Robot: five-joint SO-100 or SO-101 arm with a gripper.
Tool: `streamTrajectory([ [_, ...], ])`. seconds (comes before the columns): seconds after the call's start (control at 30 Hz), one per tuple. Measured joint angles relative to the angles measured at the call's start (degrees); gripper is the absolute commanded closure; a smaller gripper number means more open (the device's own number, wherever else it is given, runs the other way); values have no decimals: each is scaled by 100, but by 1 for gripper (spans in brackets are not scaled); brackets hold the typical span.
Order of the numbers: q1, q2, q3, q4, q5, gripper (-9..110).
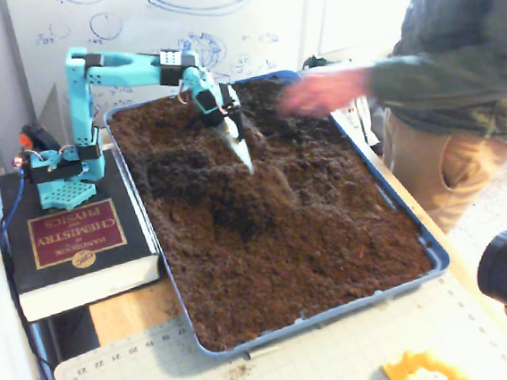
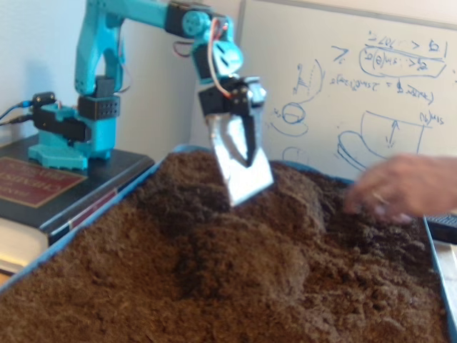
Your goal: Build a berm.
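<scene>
Here the claw (image 1: pixel 238 142) (image 2: pixel 243 168), fitted with a silvery scoop blade, is raised clear of the soil; its opening cannot be told. Beneath it the berm (image 1: pixel 235 187) (image 2: pixel 239 246) is heaped mid-tray (image 1: pixel 435 258), a blurred hand (image 1: pixel 316 90) (image 2: pixel 403 187) nearby.

Blue tray (image 1: pixel 435 258) full of dark brown soil on table. Raised berm (image 1: pixel 253 201) near tray middle, rounded, darker hollow on left flank. Teal arm (image 1: pixel 125 72) reaching from base (image 1: pixel 56 168) atop thick book (image 1: pixel 75 248), left of tray. Gripper (image 1: pixel 243 151) with silvery scoop blade hanging point-down, clear of soil, above berm's far end. Blurred person's hand (image 1: pixel 320 91) over tray's far right part, apart from gripper. Whiteboard (image 1: pixel 166 28) behind. Cutting mat (image 1: pixel 306 364) in front.
</scene>
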Motion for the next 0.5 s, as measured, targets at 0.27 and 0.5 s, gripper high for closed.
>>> streamTrajectory([
  [0.27,-387,1081,1819,0,0,101],
  [0.5,-905,1679,3023,0,35,101],
])
